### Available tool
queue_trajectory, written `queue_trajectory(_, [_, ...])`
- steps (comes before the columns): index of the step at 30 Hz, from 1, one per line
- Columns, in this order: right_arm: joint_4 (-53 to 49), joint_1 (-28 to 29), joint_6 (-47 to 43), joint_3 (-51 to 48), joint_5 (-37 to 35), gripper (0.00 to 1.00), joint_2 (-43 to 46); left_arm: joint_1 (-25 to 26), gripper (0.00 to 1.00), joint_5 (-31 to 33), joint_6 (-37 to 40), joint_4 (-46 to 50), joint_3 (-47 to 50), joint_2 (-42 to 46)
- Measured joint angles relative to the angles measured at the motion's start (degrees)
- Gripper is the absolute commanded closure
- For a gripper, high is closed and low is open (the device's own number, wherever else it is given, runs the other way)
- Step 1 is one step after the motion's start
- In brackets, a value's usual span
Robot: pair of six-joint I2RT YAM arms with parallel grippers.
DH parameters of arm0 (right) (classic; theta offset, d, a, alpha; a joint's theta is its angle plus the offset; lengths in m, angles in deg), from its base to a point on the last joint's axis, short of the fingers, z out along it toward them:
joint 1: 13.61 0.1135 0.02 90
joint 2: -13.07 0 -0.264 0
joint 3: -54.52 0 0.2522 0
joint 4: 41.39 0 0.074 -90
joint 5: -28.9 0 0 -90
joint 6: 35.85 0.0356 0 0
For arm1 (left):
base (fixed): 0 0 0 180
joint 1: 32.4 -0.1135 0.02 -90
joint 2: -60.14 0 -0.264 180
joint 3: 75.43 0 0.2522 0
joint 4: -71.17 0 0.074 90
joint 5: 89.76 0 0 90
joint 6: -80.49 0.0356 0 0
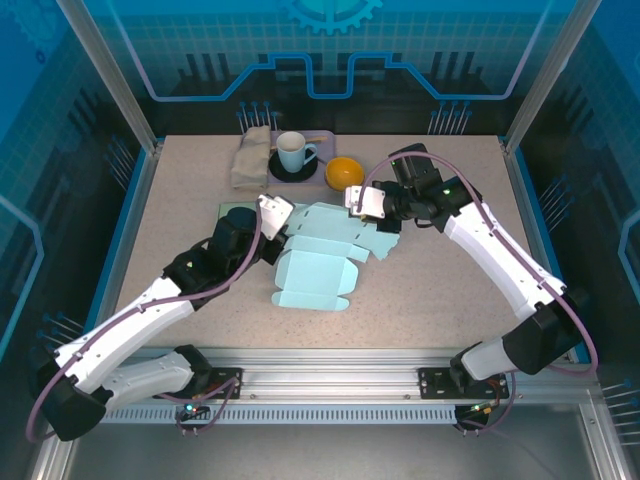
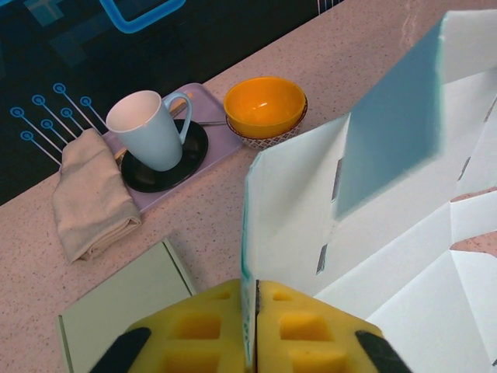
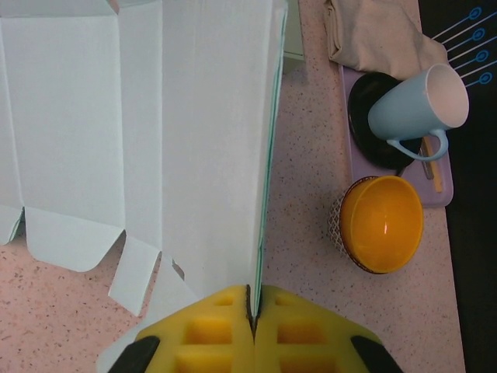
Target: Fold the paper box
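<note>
**Pale blue paper box [image 1: 315, 275] mid-fold, one panel pinched at each end**

The box is held over the middle of the speckled beige counter [image 1: 430, 300], only partly formed. Its nearer section, with rounded flaps, hangs above the surface.

The left hand [image 1: 272, 214] is clenched on a side panel at the box's left end. In the left wrist view that panel stands upright, and its thin edge runs straight into the seam between the yellow foam pads [image 2: 210, 326].

The right hand [image 1: 362, 203] grasps the panel at the opposite end in the same way. The right wrist view shows the card's edge caught between its closed pads [image 3: 303, 326], with the panel stretching away and small tabs along its left side.

Along the far edge of the counter sit a folded beige cloth [image 1: 250, 157] and a light blue mug [image 1: 293, 152]. The mug stands on a black saucer [image 2: 159, 175], which rests on a lilac tray [image 2: 221, 140]. An orange bowl [image 1: 344, 172] sits just behind the box, near the right hand. A flat pale green card [image 2: 124, 303] lies beside the left hand.

The step in hand appears to be raising the two side walls. The next move probably calls for both hands to swing their panels upright along the creases together. An even grip should keep the thin card from buckling before the tabs are guided into their slots. The bowl close behind leaves the right hand little room.
</note>
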State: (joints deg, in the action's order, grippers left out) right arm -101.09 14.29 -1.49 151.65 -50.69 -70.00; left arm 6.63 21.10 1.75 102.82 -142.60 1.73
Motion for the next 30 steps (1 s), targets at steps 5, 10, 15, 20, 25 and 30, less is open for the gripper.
queue_trajectory(5, [-0.68,-0.20,-2.01,1.01,-2.29,1.00,-0.72,-0.94,0.72,0.96,-2.34,-0.46,-0.02,3.08])
queue_trajectory(10, [-1.22,-0.26,-3.87,1.11,-3.67,1.00,-1.31,-7.72,0.60,-3.30,-4.09,-0.98,-3.91,4.48])
queue_trajectory(15, [-1.51,-0.26,-5.20,1.51,-3.82,1.00,-1.70,-9.46,0.48,-12.50,-5.79,-0.96,-7.56,0.46])
queue_trajectory(20, [-1.73,-0.26,-6.60,1.49,-3.08,1.00,-1.70,-9.46,0.47,-19.54,-4.63,-0.11,-8.15,-4.96])
queue_trajectory(25, [-2.08,-0.26,-7.43,1.42,-1.81,1.00,-1.70,-9.14,0.45,-23.28,-3.65,1.44,-9.38,-10.27])
queue_trajectory(30, [-2.19,-0.26,-7.52,1.16,-0.66,1.00,-1.70,-6.25,0.45,-25.11,-3.63,1.51,-9.57,-11.21])
